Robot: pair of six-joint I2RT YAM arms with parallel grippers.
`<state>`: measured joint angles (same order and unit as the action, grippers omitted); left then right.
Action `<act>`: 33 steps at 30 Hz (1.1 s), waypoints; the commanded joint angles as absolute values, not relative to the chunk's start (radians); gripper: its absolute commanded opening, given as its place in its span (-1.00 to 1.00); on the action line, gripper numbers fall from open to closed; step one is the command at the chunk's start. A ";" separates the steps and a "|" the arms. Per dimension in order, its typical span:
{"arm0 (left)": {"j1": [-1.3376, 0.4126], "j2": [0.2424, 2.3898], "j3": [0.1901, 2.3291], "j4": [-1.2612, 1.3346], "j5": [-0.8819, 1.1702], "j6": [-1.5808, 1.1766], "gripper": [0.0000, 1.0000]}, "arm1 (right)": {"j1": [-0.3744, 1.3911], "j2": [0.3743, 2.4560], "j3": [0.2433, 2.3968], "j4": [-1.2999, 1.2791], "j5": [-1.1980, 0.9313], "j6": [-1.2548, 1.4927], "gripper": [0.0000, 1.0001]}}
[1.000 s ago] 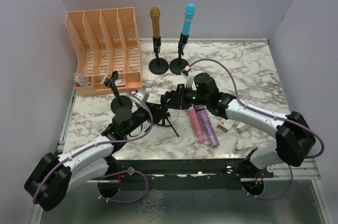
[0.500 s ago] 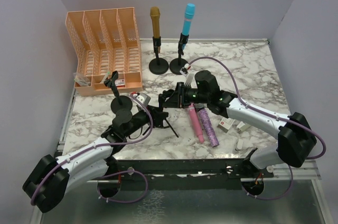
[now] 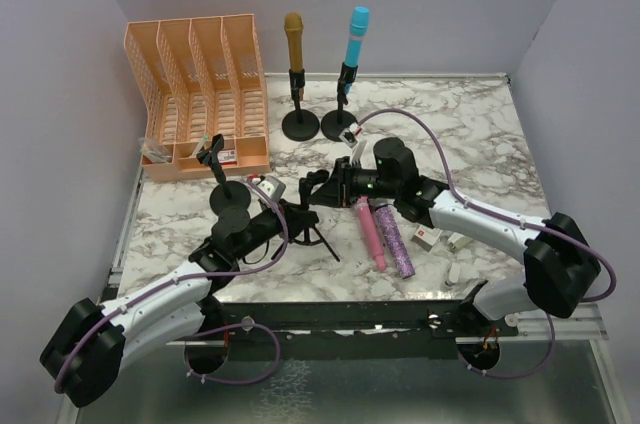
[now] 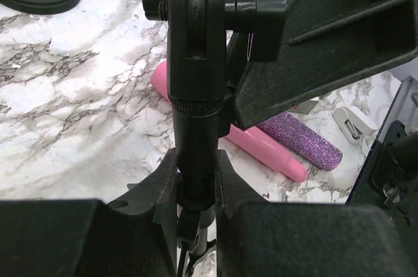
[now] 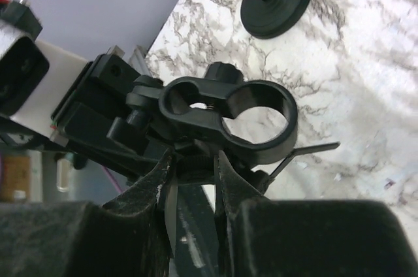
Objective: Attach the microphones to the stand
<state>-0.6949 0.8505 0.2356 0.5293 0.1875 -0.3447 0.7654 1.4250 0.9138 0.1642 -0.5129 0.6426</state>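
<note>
A black tripod stand [image 3: 315,212] with an empty clip [image 5: 228,117] stands mid-table. My left gripper [image 3: 288,216] is shut on its pole [image 4: 196,159]. My right gripper [image 3: 336,184] is shut on the knurled neck just under the clip, also seen in the right wrist view [image 5: 194,167]. The pink microphone [image 3: 369,232] and the glittery purple microphone [image 3: 396,240] lie side by side on the table right of the stand; both show in the left wrist view, pink [image 4: 261,149] and purple [image 4: 302,137]. The gold microphone [image 3: 293,39] and the cyan microphone [image 3: 356,34] stand upright in round-base stands at the back.
An orange file rack [image 3: 200,84] stands at the back left. A round-base stand [image 3: 232,195] with an empty clip is in front of it. Small white-and-red boxes [image 3: 428,237] and white bits [image 3: 452,274] lie right of the purple microphone.
Both grippers keep their hold on the tripod stand. The right wrist has shifted slightly to the left and the stand's top has tilted a little with it.
</note>
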 commanded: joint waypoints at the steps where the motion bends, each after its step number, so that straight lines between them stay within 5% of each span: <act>1: -0.696 0.860 0.305 0.543 0.203 -0.393 -1.00 | 0.762 1.377 0.833 0.345 -0.577 0.394 -0.87; 9: -0.696 0.892 0.345 0.518 0.230 -0.392 -1.00 | 0.774 1.324 0.764 0.403 -0.493 0.099 -0.82; 12: -0.696 0.890 0.350 0.518 0.217 -0.374 -1.00 | 0.772 1.330 0.820 0.315 -0.412 0.249 -0.36; 20: -0.696 0.898 0.359 0.518 0.177 -0.342 -1.00 | 0.772 1.249 0.761 0.326 -0.284 0.828 0.21; 33: -0.696 0.899 0.391 0.518 0.203 -0.378 -1.00 | 0.772 1.266 0.748 0.353 -0.340 1.029 -0.11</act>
<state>-0.6998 0.9073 0.3405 0.4637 0.1936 -0.3588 0.7712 1.2419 0.7486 0.3210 -0.3130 0.9833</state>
